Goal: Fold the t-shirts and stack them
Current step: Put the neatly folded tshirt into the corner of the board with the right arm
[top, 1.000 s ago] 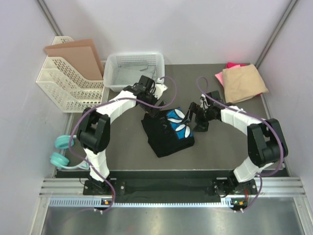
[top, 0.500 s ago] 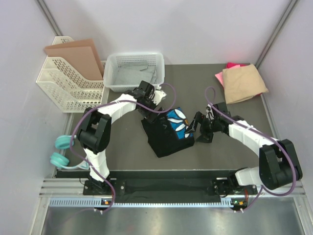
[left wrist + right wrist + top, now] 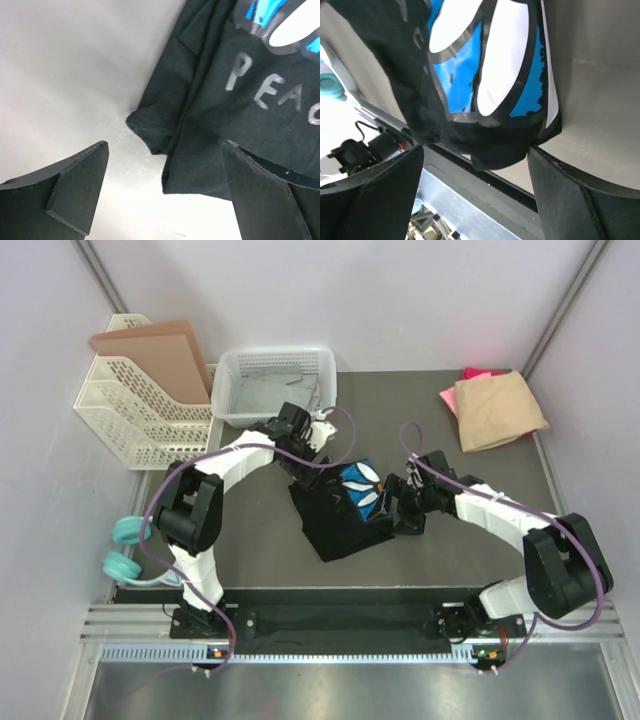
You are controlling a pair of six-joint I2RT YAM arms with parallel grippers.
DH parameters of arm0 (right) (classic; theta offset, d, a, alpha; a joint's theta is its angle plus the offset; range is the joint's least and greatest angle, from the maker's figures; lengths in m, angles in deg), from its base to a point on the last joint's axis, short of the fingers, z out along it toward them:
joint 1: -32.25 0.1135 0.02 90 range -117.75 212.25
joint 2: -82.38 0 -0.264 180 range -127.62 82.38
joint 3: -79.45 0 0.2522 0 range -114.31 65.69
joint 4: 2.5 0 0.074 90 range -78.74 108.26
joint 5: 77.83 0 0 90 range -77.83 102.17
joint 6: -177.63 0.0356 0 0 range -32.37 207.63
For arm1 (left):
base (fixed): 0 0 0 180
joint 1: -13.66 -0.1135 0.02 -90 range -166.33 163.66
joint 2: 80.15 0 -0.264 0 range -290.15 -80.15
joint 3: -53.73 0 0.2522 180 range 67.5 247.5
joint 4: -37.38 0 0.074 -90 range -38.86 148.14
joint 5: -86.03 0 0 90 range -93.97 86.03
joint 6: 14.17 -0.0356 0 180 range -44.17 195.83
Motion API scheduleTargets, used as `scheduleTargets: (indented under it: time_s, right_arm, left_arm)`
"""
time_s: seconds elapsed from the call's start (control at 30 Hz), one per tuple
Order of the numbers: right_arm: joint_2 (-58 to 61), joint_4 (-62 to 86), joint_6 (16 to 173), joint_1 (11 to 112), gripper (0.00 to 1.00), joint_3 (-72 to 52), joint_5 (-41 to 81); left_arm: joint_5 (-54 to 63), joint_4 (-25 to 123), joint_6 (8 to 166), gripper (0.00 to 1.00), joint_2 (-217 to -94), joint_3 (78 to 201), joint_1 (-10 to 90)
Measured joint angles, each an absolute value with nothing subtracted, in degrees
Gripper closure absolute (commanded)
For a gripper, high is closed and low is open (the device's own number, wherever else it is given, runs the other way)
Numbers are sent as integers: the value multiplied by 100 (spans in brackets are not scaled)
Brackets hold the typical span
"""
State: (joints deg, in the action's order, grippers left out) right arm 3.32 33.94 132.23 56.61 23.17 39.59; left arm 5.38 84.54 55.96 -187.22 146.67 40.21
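Black t-shirt [image 3: 338, 518] bracketed for folding
Left gripper [image 3: 310, 458] and right gripper [image 3: 398, 502] stand open at opposite edges, holding nothing.

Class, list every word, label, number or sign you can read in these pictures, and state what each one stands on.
"PEAC": grey capitals on the folded black cloth t-shirt, seen in the left wrist view; the word runs off the picture's edge.
The blue-and-white print on that shirt: shapes only, no letters.
Top view: nothing readable at that size.
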Motion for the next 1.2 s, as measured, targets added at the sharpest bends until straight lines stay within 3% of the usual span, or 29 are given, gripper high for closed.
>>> scheduleTargets:
  time_s: [0.4,0.77,1.2]
  right_arm:
    - [201,3676,13160,5707,18,2221,3767]
    - [1267,3949,13494,6107,18,2341,3712]
    - [185,3184,13903,6452,23,2658,3679]
  left_arm:
    - [562,8409,5620,1,-18632,14486,3851]
    - [562,8365,5620,1,-18630,14468,3851]
    - [630,8210,5624,1,-18849,14840,3851]
